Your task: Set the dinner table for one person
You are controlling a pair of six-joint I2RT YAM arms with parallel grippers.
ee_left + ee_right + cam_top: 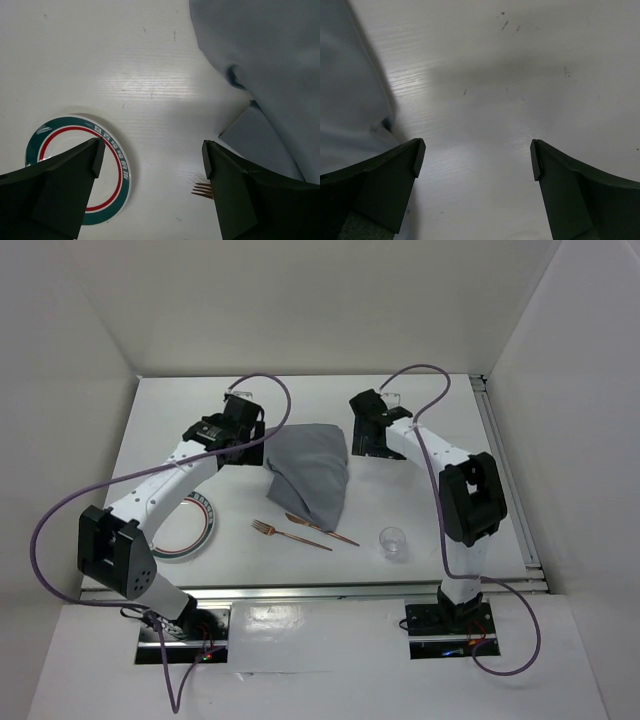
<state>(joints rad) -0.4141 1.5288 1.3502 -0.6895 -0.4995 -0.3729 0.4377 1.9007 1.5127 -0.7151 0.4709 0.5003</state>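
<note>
Your left gripper (152,145) has its jaws spread wide with only bare tabletop (150,75) between them; it grips nothing and touches nothing. Your right gripper (477,145) is the same: jaws fully apart, empty, over plain white surface.

Between the two lies the grey cloth (312,470), rumpled and folded over on itself. Its edge is just beside each gripper, on the right in the left wrist view and on the left in the right wrist view. That flanking stance reads as a set-up for taking the cloth from both sides and spreading it flat as a placemat, though neither gripper is on it yet.

Further out, toward the near edge, the rest of the setting lies unarranged. The plate (205,527), with its green and red rim, sits at near left, partly hidden by the left arm. A copper fork (290,535) and a second copper utensil (325,530), too small to identify, lie side by side close to the cloth's near hem. The clear glass (393,541) stands apart to their right. The tabletop carries everything, but you should judge the place setting as barely begun.
</note>
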